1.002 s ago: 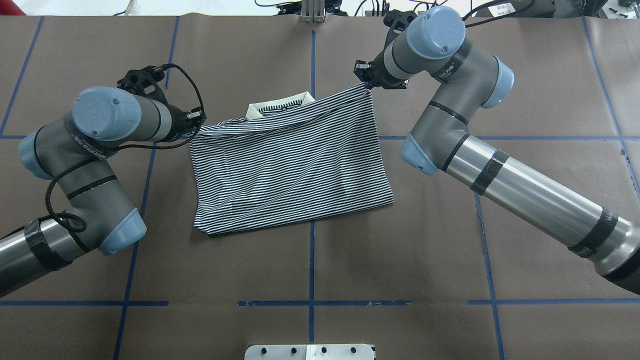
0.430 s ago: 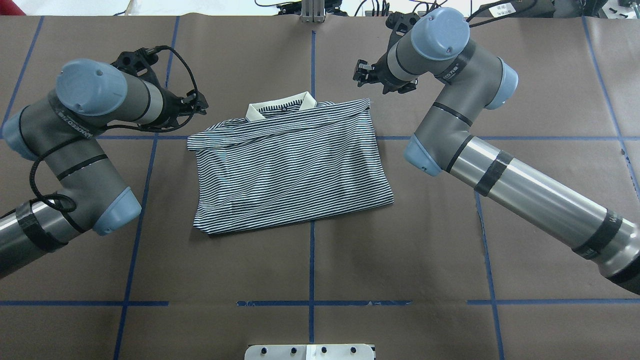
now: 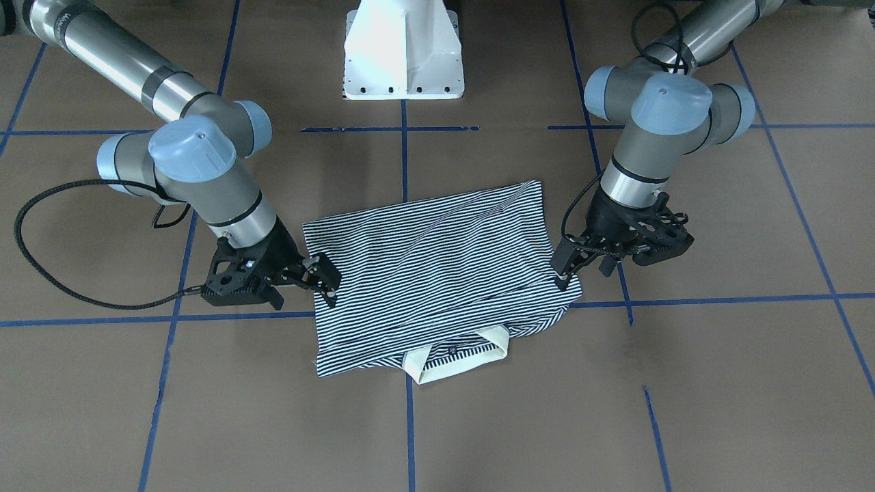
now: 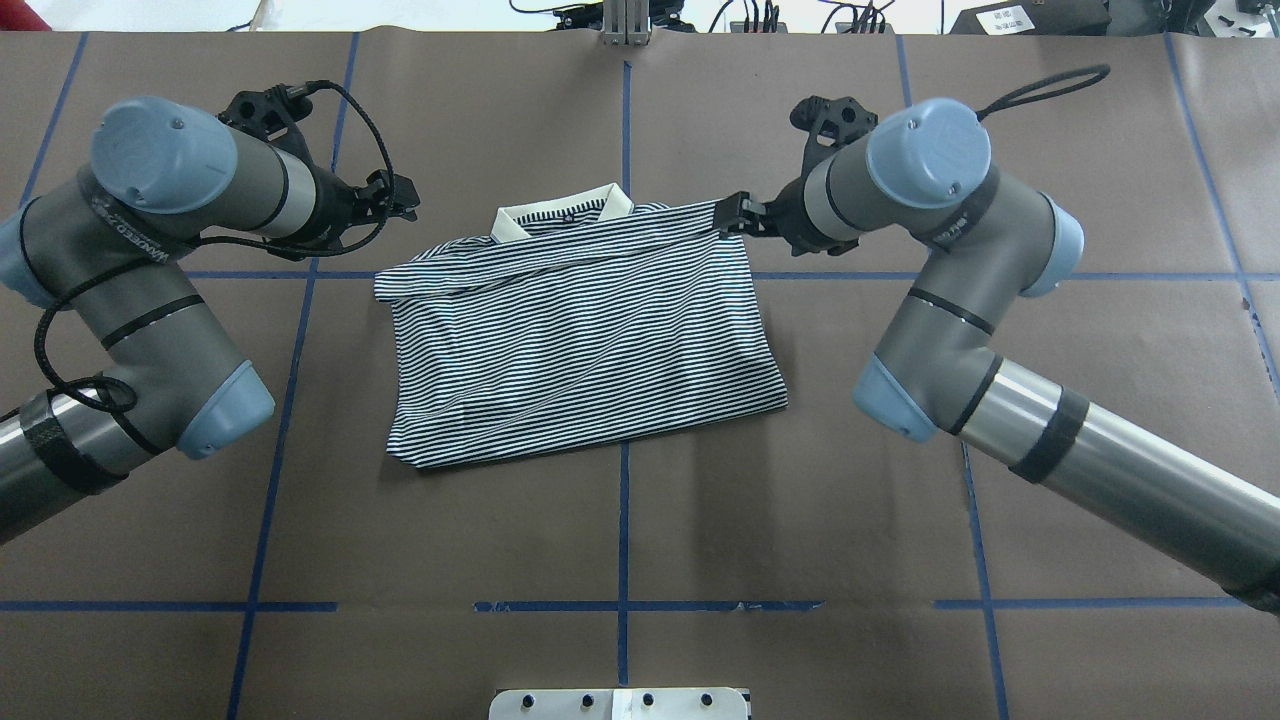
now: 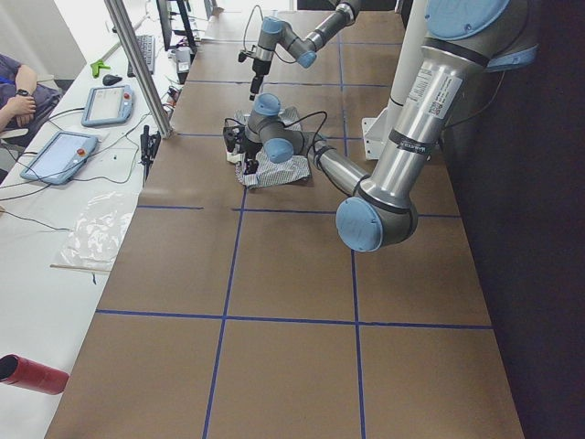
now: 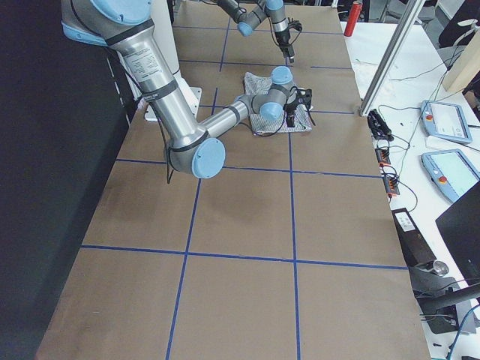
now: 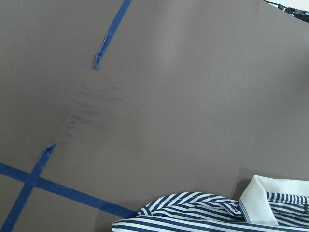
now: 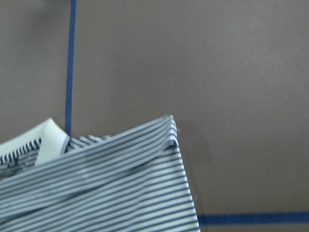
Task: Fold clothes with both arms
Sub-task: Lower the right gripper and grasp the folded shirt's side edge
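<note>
The striped polo shirt [image 4: 580, 340] lies folded flat at the table's middle, its cream collar [image 4: 560, 212] poking out at the far edge. My left gripper [image 4: 403, 203] hovers open just off the shirt's far left corner, not touching the cloth. At the far right corner my right gripper [image 4: 732, 215] stands open and low, its fingertips over the cloth. In the front-facing view the right gripper [image 3: 325, 277] reaches the shirt [image 3: 437, 273] from the left and the left gripper [image 3: 581, 263] from the right. Both wrist views show shirt corners flat on the table, with no fingers in view.
Brown paper with blue tape lines [image 4: 622, 520] covers the table. The white pedestal base [image 3: 403, 48] stands on the robot's side. Tablets [image 5: 59, 155] and a seated person [image 5: 18, 91] are beyond the far edge, and a red cylinder [image 5: 32, 375] lies off the table's edge.
Both grippers let go of the shirt's lifted far corners and the cloth dropped flat. The right gripper then moved over to the far right corner. The left one backed off slightly.
</note>
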Robot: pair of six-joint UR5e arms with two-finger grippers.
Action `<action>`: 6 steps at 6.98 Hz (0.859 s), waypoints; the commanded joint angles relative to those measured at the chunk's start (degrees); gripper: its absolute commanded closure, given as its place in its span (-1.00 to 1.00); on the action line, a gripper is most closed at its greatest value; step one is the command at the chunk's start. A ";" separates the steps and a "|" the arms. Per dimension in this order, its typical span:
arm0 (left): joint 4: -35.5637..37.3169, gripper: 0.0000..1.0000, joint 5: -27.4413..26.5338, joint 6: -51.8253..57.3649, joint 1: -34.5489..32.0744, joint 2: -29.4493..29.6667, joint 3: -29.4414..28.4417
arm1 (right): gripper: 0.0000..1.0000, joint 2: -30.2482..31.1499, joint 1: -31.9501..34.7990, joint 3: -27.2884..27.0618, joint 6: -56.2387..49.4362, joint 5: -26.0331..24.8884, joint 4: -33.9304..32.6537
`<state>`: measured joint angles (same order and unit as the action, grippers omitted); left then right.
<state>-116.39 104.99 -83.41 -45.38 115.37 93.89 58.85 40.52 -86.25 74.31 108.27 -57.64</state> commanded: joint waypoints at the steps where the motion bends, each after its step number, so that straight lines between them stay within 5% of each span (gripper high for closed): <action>1: 0.03 -1.00 -0.05 -0.43 0.03 -0.15 1.90 | -1.00 6.78 -5.08 -7.25 3.01 -0.25 -0.19; 2: 0.03 -1.00 -0.05 -0.61 0.03 0.03 2.08 | -1.00 7.58 -6.32 -7.62 3.73 -0.34 -0.19; 3: 0.03 -1.00 -0.05 -0.61 0.03 -0.06 2.17 | -0.62 7.77 -6.59 -7.53 3.74 -0.25 -0.28; 6: -0.06 -1.00 -0.05 -0.61 0.03 -0.06 2.61 | -0.58 8.38 -8.18 -6.57 3.74 -0.17 -0.28</action>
<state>-116.41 104.94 -84.02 -45.35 115.32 96.38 67.05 32.67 -93.10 78.03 108.04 -57.92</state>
